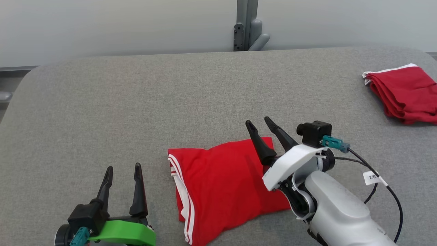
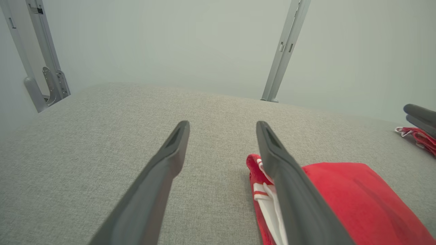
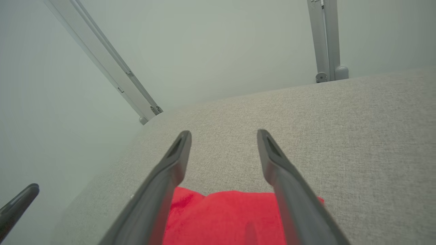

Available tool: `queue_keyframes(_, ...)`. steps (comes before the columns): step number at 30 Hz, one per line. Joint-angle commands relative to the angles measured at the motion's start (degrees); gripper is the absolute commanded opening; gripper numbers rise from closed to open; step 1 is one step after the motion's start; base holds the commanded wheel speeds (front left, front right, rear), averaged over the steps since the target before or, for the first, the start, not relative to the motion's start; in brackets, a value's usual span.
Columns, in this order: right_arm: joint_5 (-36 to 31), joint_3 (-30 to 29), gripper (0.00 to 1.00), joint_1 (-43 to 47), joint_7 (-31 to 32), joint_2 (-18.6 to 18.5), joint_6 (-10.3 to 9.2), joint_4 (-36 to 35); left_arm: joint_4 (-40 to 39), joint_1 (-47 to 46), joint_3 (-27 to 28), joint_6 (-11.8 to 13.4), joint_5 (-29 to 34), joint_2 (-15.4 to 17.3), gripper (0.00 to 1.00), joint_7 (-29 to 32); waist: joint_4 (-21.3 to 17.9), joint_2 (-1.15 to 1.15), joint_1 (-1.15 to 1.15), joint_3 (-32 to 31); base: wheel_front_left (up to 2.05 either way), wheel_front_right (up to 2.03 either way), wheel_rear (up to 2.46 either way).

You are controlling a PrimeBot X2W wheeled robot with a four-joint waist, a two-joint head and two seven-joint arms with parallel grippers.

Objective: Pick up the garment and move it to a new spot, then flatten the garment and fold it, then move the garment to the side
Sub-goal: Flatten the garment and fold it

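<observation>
Red folded garment point(image 1: 222, 184), white-striped edge on its left, lies on the grey table point(image 1: 136, 102), near-centre. Right gripper point(image 1: 257, 120) over its far right corner, fingers spread, empty. Left gripper point(image 1: 123, 166) beside the striped edge, likewise spread and empty.

The garment point(image 1: 222, 191) lies on the padded table point(image 1: 136, 102), just right of my left gripper point(image 1: 123, 166), its far corner beneath my right gripper point(image 1: 258, 120). Another folded garment point(image 1: 403, 94) lies well right of and beyond my right jaws.
</observation>
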Motion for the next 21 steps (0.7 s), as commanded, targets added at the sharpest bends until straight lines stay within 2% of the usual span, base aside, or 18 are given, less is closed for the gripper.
queue_keyframes(1,-2.0,-0.9,0.49,1.4,-0.2,0.2,0.01,-1.0,-0.2,0.5,0.0,0.2,0.0,0.3,1.0,-0.1,0.2,0.37,0.0,0.0,0.0,0.0,0.0)
queue_keyframes(3,-4.8,-2.1,0.25,3.4,-0.2,0.5,0.01,-2.3,-0.2,0.5,-0.1,0.3,-0.1,0.2,1.0,-0.1,0.6,0.37,0.0,0.0,0.0,0.0,0.0)
queue_keyframes(4,-6.1,-2.4,0.1,4.2,-0.2,0.7,0.01,-2.8,-0.3,0.4,-0.1,0.3,-0.1,0.2,1.0,-0.1,0.9,0.37,0.0,0.1,0.0,0.0,0.0)
queue_keyframes(5,-7.3,-2.5,0.0,4.9,-0.2,0.9,0.01,-3.2,-0.3,0.3,-0.1,0.3,-0.1,0.2,1.0,-0.1,1.2,0.37,0.0,0.1,0.0,0.0,0.0)
queue_keyframes(12,-11.7,-0.3,0.0,7.8,-0.2,1.7,0.01,-1.9,-0.2,-0.4,-0.7,-0.1,0.1,0.1,1.0,-0.1,5.0,0.37,0.0,0.5,0.0,0.0,0.0)
queue_keyframes(21,-13.4,5.7,0.0,3.8,-0.2,2.0,0.0,4.8,0.2,-1.2,-1.4,-0.5,0.2,-0.2,1.0,-0.1,12.3,0.37,0.0,2.1,0.0,0.0,0.0)
